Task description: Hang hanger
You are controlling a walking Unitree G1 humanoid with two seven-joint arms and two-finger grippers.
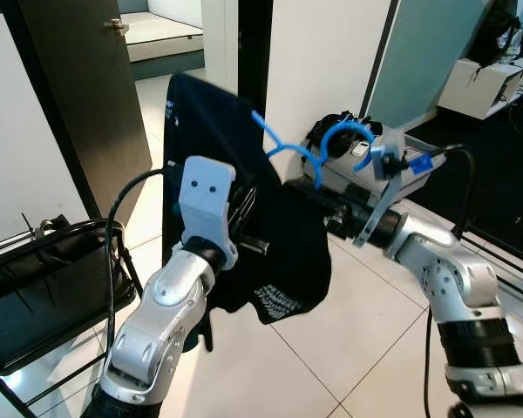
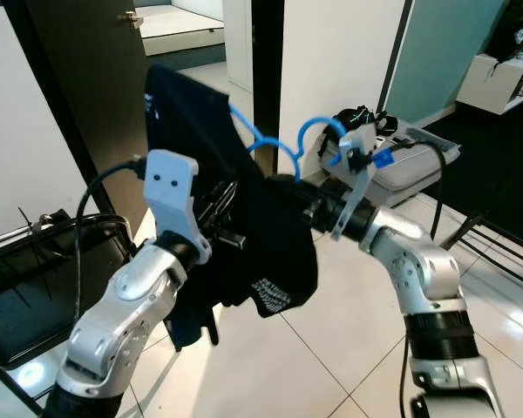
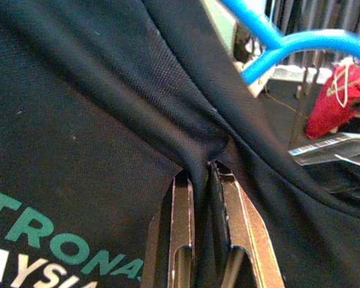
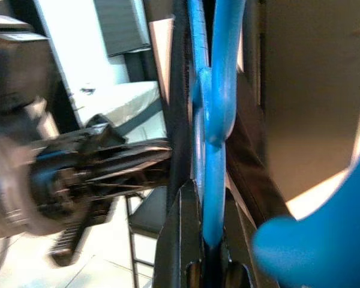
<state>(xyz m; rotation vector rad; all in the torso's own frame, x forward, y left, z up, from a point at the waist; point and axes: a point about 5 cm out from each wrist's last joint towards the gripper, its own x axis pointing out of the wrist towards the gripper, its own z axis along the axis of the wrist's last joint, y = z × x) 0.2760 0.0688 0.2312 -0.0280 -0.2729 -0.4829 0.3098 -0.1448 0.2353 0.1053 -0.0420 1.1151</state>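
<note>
Over white tiles (image 1: 366, 340), both grippers raised, clamping hanger (image 1: 288, 148) and shirt (image 1: 279, 235).

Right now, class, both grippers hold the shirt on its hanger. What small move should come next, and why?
Probably carry it toward a rail. The right gripper is shut on the blue hanger, and the left gripper pinches the black shirt. The hanger's hook hangs free in the air, on nothing yet.
</note>
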